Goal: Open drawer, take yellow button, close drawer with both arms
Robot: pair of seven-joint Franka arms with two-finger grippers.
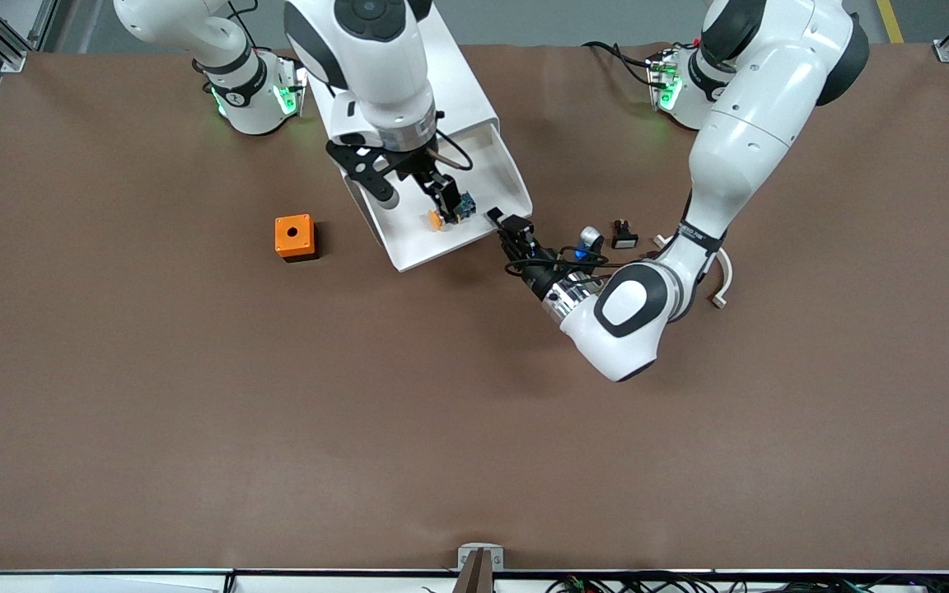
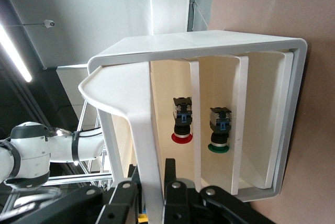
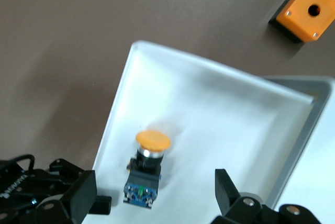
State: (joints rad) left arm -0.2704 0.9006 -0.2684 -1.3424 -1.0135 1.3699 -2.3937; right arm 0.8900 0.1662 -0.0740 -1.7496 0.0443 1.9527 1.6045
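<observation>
Drawer stands pulled out of the white cabinet, and the button lies on its floor near the front wall, orange cap toward the orange cube on the table. Right end effector hangs over the button, fingers spread apart. Left end effector is clamped on the drawer's front wall, at the corner nearest the left arm's end

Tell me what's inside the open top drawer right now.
Only the button, lying on its side in the drawer, with the open right gripper over it. The gripper hides a little of the drawer floor.
</observation>
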